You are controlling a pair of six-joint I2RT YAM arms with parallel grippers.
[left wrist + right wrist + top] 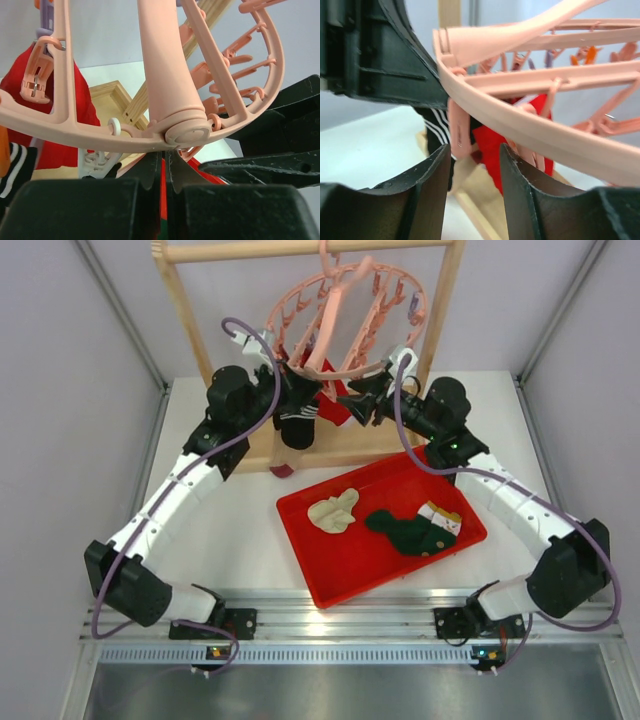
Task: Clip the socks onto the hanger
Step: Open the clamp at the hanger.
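— Hanger (328, 330) first: where do we find it?
— We see it hooked on the top bar of the wooden rack (250, 251), at the far side of the table (240, 530), with its round ring tilted.
— And the socks?
— Three hang under the near edge of the ring: the red sock (335, 405), just left of it, the black striped sock (297, 422), and behind that, a beige sock with a dark red toe. Three more lie in the red tray (350, 562), well apart from the hanger. We have the cream sock (333, 511) on the left, the dark green sock (405, 532) in the middle and the tan sock (441, 521) touching its right side.
— What do we say of the left gripper (164, 167)?
— Its fingers are pressed together right under the ring, where the thick spoke meets it. A thin red strip shows between them, and we cannot tell what it is.
— And the right gripper (475, 160)?
— Its fingers stand spread just below the ring's rim, and we see nothing pinched between them. A pink peg (457, 132) dangles above the gap, close to one finger. Beyond it we see the red sock and the black striped sock.
— How do the two grippers stand to each other?
— We see them near each other, one on each side of the hanging socks.
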